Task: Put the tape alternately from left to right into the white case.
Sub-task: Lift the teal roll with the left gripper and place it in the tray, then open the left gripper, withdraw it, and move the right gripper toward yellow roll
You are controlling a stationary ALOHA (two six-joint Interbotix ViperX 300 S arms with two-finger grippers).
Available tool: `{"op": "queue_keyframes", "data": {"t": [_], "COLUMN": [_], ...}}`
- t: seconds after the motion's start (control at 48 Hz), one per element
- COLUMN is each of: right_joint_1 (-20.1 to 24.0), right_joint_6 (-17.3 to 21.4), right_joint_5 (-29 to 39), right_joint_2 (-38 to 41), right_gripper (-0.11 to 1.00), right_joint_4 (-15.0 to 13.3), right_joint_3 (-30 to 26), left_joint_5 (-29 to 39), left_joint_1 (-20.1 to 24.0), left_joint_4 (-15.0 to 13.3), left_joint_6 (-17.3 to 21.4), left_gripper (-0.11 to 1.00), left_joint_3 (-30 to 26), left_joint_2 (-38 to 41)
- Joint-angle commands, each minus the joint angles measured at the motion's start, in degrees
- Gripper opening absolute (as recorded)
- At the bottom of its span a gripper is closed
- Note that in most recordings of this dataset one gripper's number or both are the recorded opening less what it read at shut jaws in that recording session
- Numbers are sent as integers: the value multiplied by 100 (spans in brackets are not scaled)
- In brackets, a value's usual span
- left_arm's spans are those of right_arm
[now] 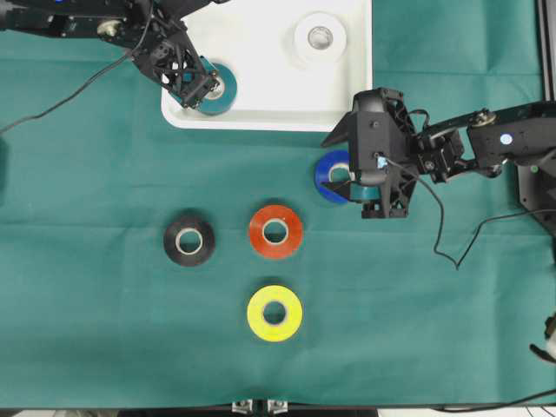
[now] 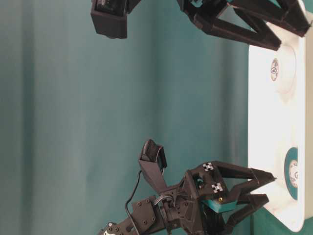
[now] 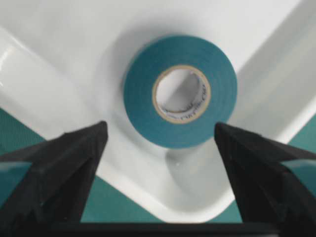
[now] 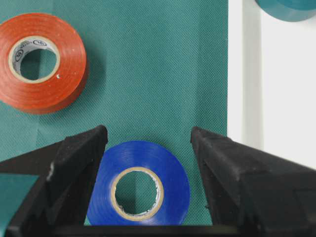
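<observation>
L gripper (image 3: pixel 160 148) jaws spread, teal roll (image 1: pixel 217 88) lies free in white case (image 1: pixel 278 78) corner | R gripper (image 4: pixel 148 163) jaws spread astride blue roll (image 4: pixel 139 182) on worktop | risk: you close off-centre, roll skids.

- Table (image 1: pixel 87 330) covered in green cloth.
- White case (image 1: pixel 278 109) under the left gripper (image 1: pixel 198 87).
- Blue roll (image 1: pixel 330 178) between the right gripper (image 1: pixel 360 184) fingers; red-orange roll (image 1: pixel 275 231), black roll (image 1: pixel 189 240), yellow roll (image 1: pixel 274 313) apart from both.
</observation>
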Motion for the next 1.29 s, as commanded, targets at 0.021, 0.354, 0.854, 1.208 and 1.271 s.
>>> {"op": "queue_keyframes", "data": {"t": [0.021,0.354,0.854,1.208,1.271], "right_joint_1": [9,9,9,9,9], "right_joint_6": [9,9,9,0,0], "right_joint_5": [-26,-26,9,0,-9], "right_joint_2": [-105,-105,-105,-105,-114], "right_gripper": [76,76,76,76,76], "right_joint_4": [-9,-9,0,-9,-9], "right_joint_3": [-70,-70,-97,-132,-132], "left_joint_5": [-35,-35,-35,-413,-589], "left_joint_1": [0,-18,-545,-993,-1090], "left_joint_4": [-9,-9,-9,-9,-9], "left_joint_6": [0,9,9,598,809], "left_gripper": [74,73,73,73,73], "left_joint_3": [-62,-26,343,527,571], "left_joint_2": [-114,-229,-1002,-1160,-1195]}}
